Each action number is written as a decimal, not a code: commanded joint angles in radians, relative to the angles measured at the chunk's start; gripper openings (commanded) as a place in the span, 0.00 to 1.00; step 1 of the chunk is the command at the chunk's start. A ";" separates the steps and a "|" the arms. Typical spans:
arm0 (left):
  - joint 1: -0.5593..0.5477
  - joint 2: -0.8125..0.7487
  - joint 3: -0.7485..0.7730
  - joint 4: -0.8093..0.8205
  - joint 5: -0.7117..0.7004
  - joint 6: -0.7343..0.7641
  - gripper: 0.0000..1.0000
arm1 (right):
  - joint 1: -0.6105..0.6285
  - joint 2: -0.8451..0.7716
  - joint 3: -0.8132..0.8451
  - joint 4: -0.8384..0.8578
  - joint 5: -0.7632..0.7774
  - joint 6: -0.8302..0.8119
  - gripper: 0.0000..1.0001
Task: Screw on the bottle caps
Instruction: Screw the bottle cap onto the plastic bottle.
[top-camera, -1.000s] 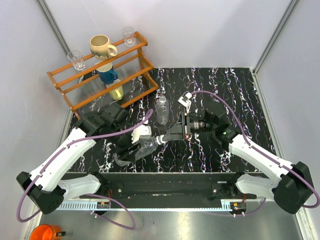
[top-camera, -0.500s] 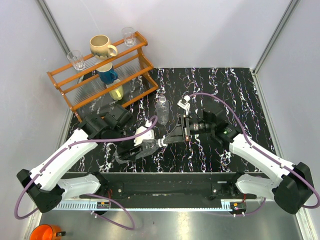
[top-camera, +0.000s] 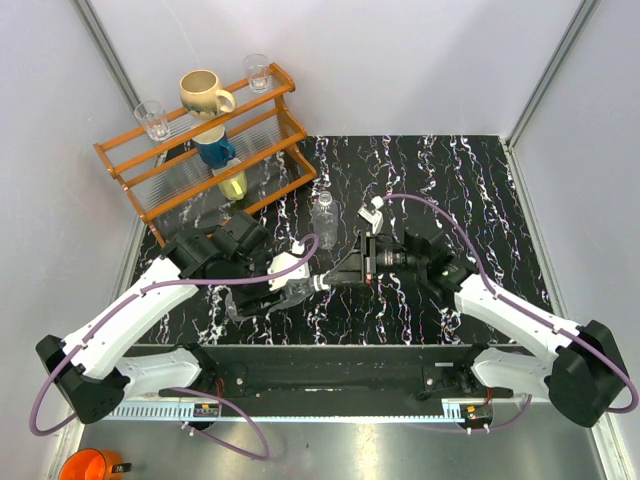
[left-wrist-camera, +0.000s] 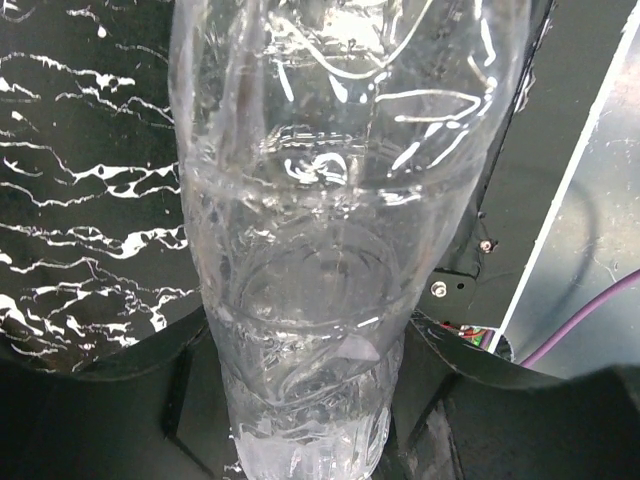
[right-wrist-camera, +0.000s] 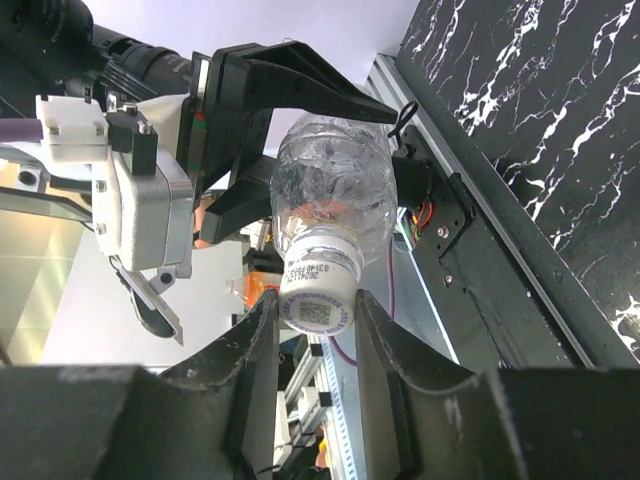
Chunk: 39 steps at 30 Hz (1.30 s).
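While the left gripper (top-camera: 262, 298) clamps a clear ribbed bottle (right-wrist-camera: 335, 185) around its body, the bottle lies almost level above the near part of the black marbled table (top-camera: 450, 180), its neck pointing toward the right arm. The left wrist view shows the bottle's crinkled wall filling the frame, with the dark fingers (left-wrist-camera: 130, 400) set partly apart and pressing on it from both sides. The right gripper (right-wrist-camera: 315, 305) meets the bottle head-on. Its two fingers pinch the small white cap (right-wrist-camera: 322, 285), which sits on the bottle's neck and has a printed label on its end face. The cap touches both finger pads, and the bottle's shoulder rises just behind it. I cannot tell how far the cap is threaded on.

A second bottle (top-camera: 323, 220) stands upright on the table just beyond the two grippers, apart from both. From above I cannot tell whether a cap is on its neck.

At the far left corner an orange wooden rack (top-camera: 280, 110) holds a cream mug (top-camera: 203, 95) and two drinking glasses (top-camera: 152, 120) on its upper level, with a blue cup (top-camera: 215, 150) below.
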 joint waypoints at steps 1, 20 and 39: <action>0.004 0.005 0.035 0.230 -0.026 -0.075 0.00 | 0.081 0.039 -0.045 0.194 0.018 0.112 0.00; 0.043 -0.018 0.045 0.273 -0.024 -0.124 0.00 | 0.133 0.060 -0.076 0.283 0.099 0.172 0.08; 0.068 -0.040 0.084 0.214 0.187 -0.093 0.00 | 0.132 0.011 0.002 0.110 0.101 0.091 0.31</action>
